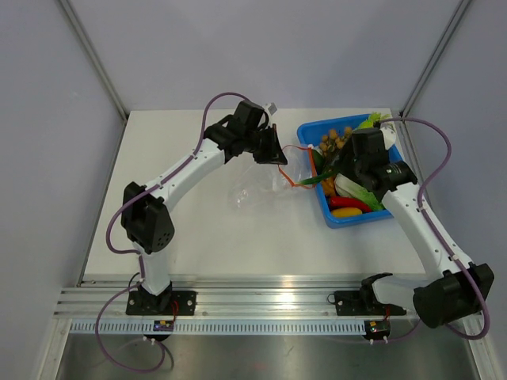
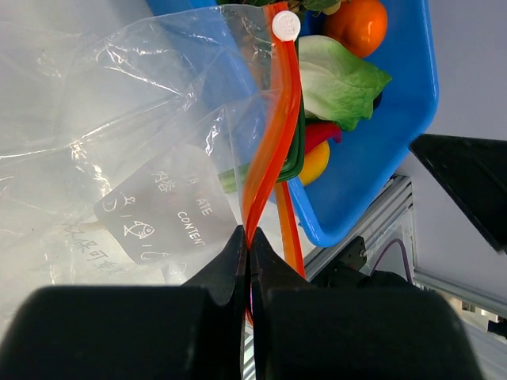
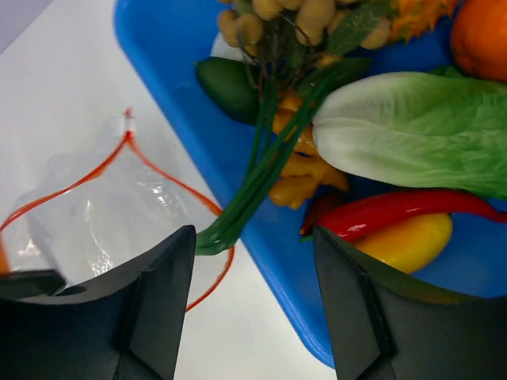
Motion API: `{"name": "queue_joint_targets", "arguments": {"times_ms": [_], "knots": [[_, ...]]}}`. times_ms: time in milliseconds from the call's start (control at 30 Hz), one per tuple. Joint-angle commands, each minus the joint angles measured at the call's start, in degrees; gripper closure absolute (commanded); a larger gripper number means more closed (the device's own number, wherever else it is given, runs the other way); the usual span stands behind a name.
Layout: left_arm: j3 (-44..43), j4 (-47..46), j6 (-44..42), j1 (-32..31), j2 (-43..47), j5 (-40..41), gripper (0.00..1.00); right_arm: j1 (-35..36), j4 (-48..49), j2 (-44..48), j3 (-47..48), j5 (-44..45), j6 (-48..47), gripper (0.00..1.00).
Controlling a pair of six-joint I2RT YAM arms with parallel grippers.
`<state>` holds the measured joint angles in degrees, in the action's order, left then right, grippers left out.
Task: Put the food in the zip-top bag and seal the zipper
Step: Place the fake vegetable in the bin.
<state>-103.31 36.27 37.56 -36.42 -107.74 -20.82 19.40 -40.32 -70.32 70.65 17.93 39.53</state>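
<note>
Pinching the zipper [image 2: 273, 150], the left gripper [image 2: 247, 237] holds the zip-top bag [image 2: 119, 119] open toward the blue bin [image 3: 158, 47]. The right gripper [image 3: 253, 233], spread wide, hangs above the green onions [image 3: 265, 150], presumably next.

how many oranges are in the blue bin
1: a round orange toy fruit in the blue rectangular plastic bin, beside the white-green cabbage leaf; others may be buried.

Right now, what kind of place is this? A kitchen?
Probably a robot test lab, not a kitchen: two white robot arms bolted to a silver metal rail, a white table boxed by plain grey walls, and toy vegetables in a blue plastic bin.
</note>
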Motion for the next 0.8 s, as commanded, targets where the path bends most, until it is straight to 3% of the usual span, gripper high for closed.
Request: {"name": "queue_joint_targets", "arguments": {"times_ms": [0, 133, 233, 600, 767], "knots": [[0.4, -3.2, 0.1, 0.2, 2.6, -1.6, 1.00, -5.5, 1.7, 0.3, -4.7, -13.3, 3.4, 0.32], [0.4, -3.3, 0.1, 0.2, 2.6, -2.0, 1.00, -10.3, 7.5, -1.4, -10.3, -24.4, 7.9, 0.33], [0.4, -3.1, -0.1, 0.2, 2.6, -1.9, 1.00, -11.3, 12.4, -2.7, -12.6, -27.9, 10.0, 0.33], [-0.1, -3.1, -0.2, 0.2, 2.4, -2.6, 1.00, -11.4, 19.5, -11.2, -11.7, -29.4, 13.6, 0.35], [0.2, -2.7, -0.5, 0.2, 3.0, -2.2, 1.00, -11.4, 20.8, -14.4, -11.1, -29.3, 14.3, 0.46]]}}
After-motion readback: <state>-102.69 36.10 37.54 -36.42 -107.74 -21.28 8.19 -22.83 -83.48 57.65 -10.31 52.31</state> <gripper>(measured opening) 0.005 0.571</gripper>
